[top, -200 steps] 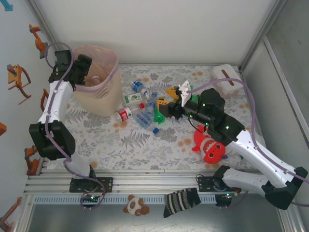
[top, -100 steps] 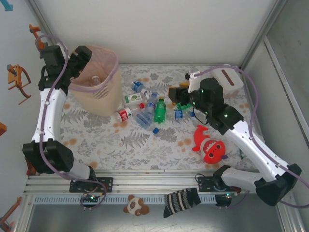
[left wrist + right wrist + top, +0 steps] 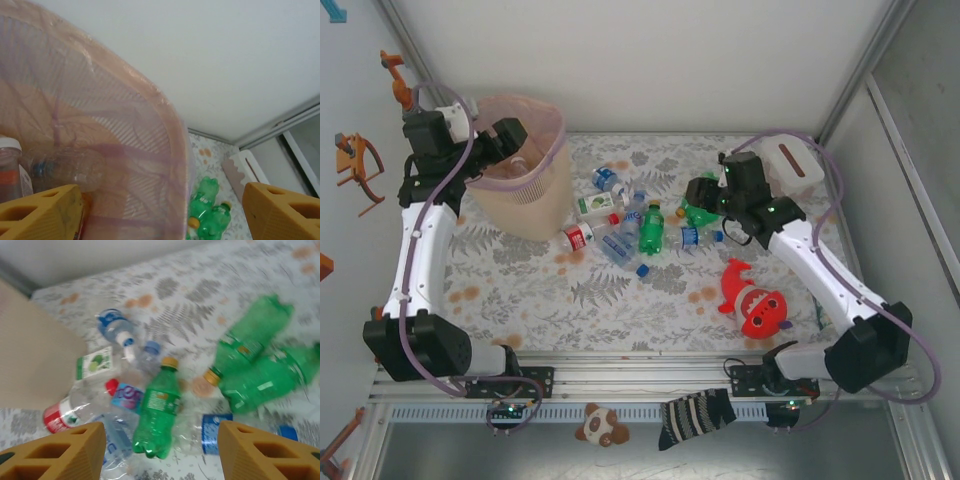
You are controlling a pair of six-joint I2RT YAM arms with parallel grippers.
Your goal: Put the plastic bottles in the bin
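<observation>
The bin (image 3: 525, 195), beige with a pinkish liner, stands at the far left. My left gripper (image 3: 510, 140) hovers over its rim, open (image 3: 160, 215) with nothing between its fingers. Inside the bin (image 3: 125, 125) lie a clear bottle (image 3: 60, 167) and a white-capped one (image 3: 10, 162). Several plastic bottles (image 3: 610, 215) lie in a pile mid-table. My right gripper (image 3: 702, 197) is open (image 3: 162, 452) above an upright-lying green bottle (image 3: 157, 410) (image 3: 651, 228), apart from it. Two more green bottles (image 3: 260, 360) lie to its right.
A red shark plush (image 3: 757, 305) lies at the near right. A small white box (image 3: 790, 165) sits at the far right, just behind the right arm. A striped sock (image 3: 695, 415) and a small plush (image 3: 601, 425) rest on the front rail.
My right arm has moved down and to the right, uncovering the green bottle. The left arm has shifted a little, its gripper staying over the bin.
</observation>
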